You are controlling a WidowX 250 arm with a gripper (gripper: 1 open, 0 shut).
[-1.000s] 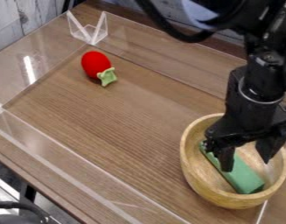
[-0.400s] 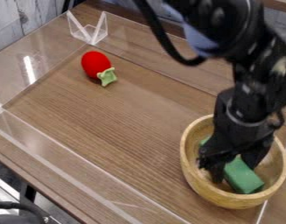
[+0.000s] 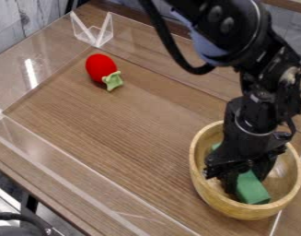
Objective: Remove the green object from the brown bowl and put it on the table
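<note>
The brown bowl (image 3: 207,185) sits on the table (image 3: 128,129) at the front right. Inside it lies the green object (image 3: 252,188), a flat light green block, partly hidden by my gripper. My gripper (image 3: 248,170) reaches down into the bowl from above, with its dark fingers closed around the block's upper end. The block still rests low in the bowl, with its lower end showing under the fingers.
A red strawberry toy with a green leafy top (image 3: 103,69) lies at the back left of the table. Clear plastic walls (image 3: 42,157) run along the table's edges, and a folded clear piece (image 3: 91,30) stands at the far back.
My gripper has sunk deeper into the bowl and its fingers have come together on the green block. The arm has stayed over the bowl.
</note>
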